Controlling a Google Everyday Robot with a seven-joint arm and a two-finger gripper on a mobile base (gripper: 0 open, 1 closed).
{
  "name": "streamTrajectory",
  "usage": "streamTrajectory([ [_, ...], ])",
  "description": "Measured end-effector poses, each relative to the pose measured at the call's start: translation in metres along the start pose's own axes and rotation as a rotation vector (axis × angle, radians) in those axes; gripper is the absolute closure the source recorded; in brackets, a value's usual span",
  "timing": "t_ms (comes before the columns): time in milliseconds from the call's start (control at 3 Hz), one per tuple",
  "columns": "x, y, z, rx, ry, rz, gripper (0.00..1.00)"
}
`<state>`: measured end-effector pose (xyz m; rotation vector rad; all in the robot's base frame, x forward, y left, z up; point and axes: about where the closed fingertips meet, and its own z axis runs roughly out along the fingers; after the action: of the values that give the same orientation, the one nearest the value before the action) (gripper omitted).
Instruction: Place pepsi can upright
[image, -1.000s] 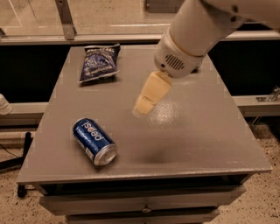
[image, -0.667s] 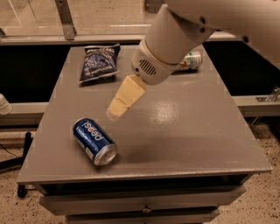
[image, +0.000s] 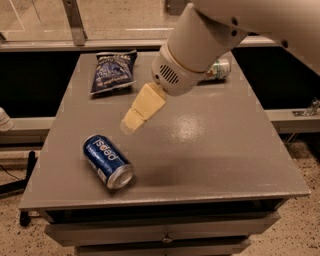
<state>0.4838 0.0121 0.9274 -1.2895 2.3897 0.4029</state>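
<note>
Two shut drawer fronts sit under the near edge of the worktop (image: 215, 150); what they hold is hidden. Just beyond that edge, toward the near-left corner in the camera view, the pepsi can (image: 107, 161) lies on its side, one silver end turned toward the camera and its lettering reading upside down. I cannot tell whether that end is the top or the base, or whether the can has been opened. The end effector (image: 131, 119) hangs above the worktop just beyond the can, apart from it and angled down toward it. It carries nothing that I can see, and I cannot tell whether it is released or clenched. The step in hand looks like the approach for a grasp. To do it well, I would come down across the middle of the barrel and square to the can's long axis, since a glancing touch could roll it toward the near edge. Then lift, turn it so one rim faces down, set it on bare worktop and release only once it stands. Farther back a blue chip bag (image: 114, 71) lies flat, seemingly full, and a white-and-green can (image: 219, 69) lies on its side behind the arm, partly hidden.
</note>
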Motion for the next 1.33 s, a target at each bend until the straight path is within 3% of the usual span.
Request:
streamTrajectory([
  [333,0.0,0.008,0.009,-0.021,-0.002,0.063,0.0],
  [1000,-0.02,0.059,0.049,-0.101,0.023,0.253,0.0],
  [1333,-0.029,0.086,0.066,-0.094,0.056,0.272,0.0],
])
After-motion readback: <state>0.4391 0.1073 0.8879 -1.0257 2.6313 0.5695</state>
